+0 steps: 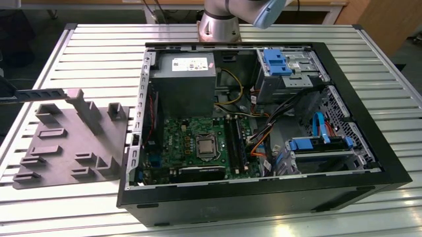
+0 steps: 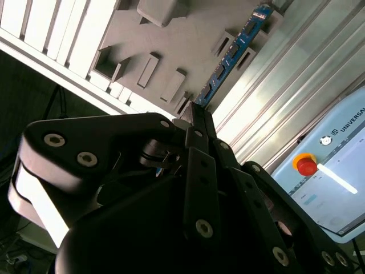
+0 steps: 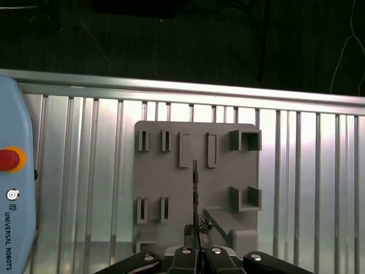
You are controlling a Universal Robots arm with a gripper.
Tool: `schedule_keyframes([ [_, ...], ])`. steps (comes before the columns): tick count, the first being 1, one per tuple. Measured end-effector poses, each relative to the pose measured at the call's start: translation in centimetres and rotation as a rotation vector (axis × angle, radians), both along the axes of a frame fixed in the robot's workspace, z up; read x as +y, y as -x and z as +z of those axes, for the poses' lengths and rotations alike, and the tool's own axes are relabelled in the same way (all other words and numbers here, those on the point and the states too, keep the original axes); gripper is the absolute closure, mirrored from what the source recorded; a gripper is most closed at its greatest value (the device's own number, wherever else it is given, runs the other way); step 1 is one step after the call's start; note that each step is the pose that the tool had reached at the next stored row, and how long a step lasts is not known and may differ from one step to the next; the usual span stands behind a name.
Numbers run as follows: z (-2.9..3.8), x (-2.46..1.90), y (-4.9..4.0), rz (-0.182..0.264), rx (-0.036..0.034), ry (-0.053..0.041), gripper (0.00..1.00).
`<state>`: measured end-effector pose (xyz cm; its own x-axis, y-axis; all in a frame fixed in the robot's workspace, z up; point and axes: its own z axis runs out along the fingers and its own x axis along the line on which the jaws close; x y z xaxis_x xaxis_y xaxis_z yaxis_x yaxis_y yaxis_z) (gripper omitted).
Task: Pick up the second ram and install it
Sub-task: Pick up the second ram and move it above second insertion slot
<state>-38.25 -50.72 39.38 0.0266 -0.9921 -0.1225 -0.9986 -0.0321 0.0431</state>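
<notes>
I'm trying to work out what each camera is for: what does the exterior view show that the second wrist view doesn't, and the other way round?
Exterior view's extra: the open black computer case with its green motherboard. Second wrist view's extra: the black pincer gripping the thin blue memory stick with black chips, and a pale blue control tablet with a red button. Shared: the grey plastic tray on the silver slatted table.

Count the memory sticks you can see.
1: the second ram, held by the gripper over the grey tray. Others may sit unseen in the motherboard slots.
</notes>
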Motion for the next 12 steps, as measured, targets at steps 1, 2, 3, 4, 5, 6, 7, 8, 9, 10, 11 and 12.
schedule_keyframes([
  [1,0.0,0.0,-0.09,0.0,0.0,0.0,0.88],
  [2,0.0,0.0,-0.19,0.0,0.0,0.0,0.88],
  [3,0.0,0.0,-0.27,0.0,0.0,0.0,0.88],
  [4,0.0,0.0,-0.36,0.0,0.0,0.0,0.88],
  [5,0.0,0.0,-0.49,0.0,0.0,0.0,0.88],
  [6,0.0,0.0,-0.6,0.0,0.0,0.0,0.88],
  [7,0.0,0.0,-0.7,0.0,0.0,0.0,0.88],
  [8,0.0,0.0,-0.8,0.0,-0.0001,0.0,0.88],
  [9,0.0,0.0,-0.89,0.0,0.0,0.0,0.88],
  [10,0.01,0.0,-1.0,0.0,0.0001,0.0001,0.88],
  [11,0.0,0.0,-1.1,0.0,0.0,0.0,0.88],
  [12,0.0,0.0,-1.2,0.0,0.0,0.0,0.88],
])
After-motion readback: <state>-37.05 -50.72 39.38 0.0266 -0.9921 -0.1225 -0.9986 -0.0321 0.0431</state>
